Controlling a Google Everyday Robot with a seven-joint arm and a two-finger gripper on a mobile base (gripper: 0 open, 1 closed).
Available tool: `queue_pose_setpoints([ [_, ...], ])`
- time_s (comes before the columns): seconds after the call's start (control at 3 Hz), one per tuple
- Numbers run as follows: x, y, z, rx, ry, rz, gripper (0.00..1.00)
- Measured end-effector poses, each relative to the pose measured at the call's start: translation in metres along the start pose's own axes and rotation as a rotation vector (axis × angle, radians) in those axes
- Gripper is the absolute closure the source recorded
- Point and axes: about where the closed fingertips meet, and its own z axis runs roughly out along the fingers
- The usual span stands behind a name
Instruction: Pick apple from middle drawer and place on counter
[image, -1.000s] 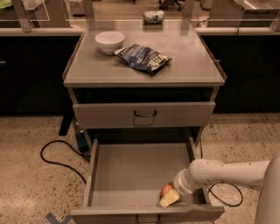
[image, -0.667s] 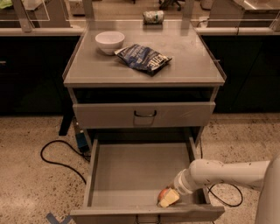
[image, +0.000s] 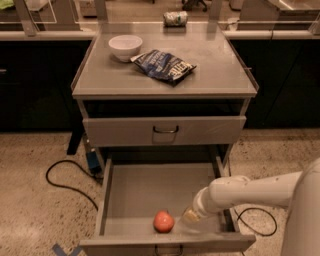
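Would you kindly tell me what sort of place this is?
Likely an office break area or a mock-up of one: a drawer cabinet whose counter holds a white bowl and a snack bag, and a speckled floor with a loose cable. The gripper is inside the open middle drawer, beside the apple.

White arm (image: 250, 192) stretches in from the right, gripper (image: 190, 216) angled down-left
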Motion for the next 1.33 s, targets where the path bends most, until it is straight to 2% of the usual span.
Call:
queue_pose_setpoints([
  [0.33, -0.041, 0.017, -0.035, 0.07, 0.02, -0.079, 1.0],
  [0.67, -0.083, 0.028, -0.051, 0.09, -0.008, -0.111, 0.82],
  [1.33, -0.083, 0.028, -0.051, 0.09, -0.008, -0.111, 0.35],
])
